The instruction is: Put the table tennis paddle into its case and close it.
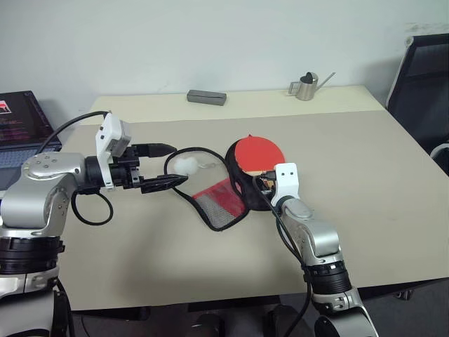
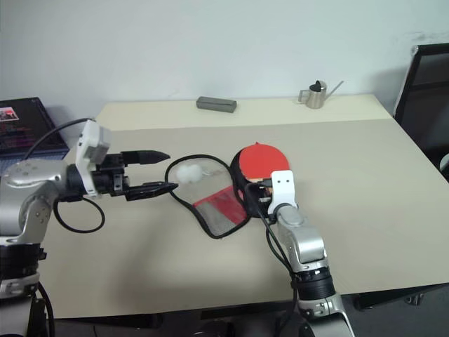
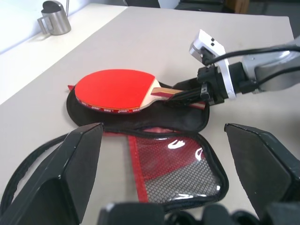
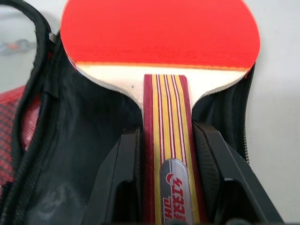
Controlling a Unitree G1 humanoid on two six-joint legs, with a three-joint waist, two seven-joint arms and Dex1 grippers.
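Observation:
The table tennis paddle [image 1: 258, 152], red-faced with a striped wood handle [image 4: 169, 117], lies over the black half of the open case [image 3: 187, 123] in the middle of the table. My right gripper [image 1: 265, 184] is shut on the handle, one finger on each side. The case's red flap with the black mesh pocket [image 1: 221, 203] is spread toward my left, and a white patch shows in its clear part beside the zip edge. My left gripper [image 1: 179, 164] is open just left of the flap, level with the white patch, its lower finger close to the zip edge; I cannot tell if it touches.
A grey box [image 1: 206, 97] and a small metal watering can [image 1: 306, 86] stand at the table's far edge. A laptop [image 1: 21, 126] sits off to the left and a black chair [image 1: 421, 77] to the right. The table [image 1: 379, 182] is bare on the right.

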